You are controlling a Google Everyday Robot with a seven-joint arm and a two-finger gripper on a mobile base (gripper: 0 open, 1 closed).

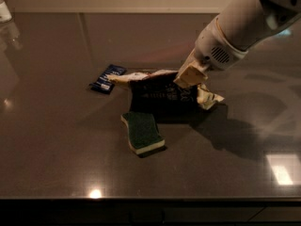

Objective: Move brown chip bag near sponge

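The brown chip bag [162, 95] hangs crinkled over the dark table, dark brown with cream edges. Its lower left edge sits just above the sponge [143, 132], close to touching it. The sponge has a dark green top and a pale yellow base and lies flat at the centre of the table. My gripper [190, 75] reaches down from the upper right on a white arm and is opening at the bag's upper right part. The bag's top right corner is hidden behind the gripper.
A small dark blue flat packet [108, 78] lies left of the bag's cream tip. A white object [3, 11] stands at the far left back corner. The table's front edge [150, 199] runs along the bottom.
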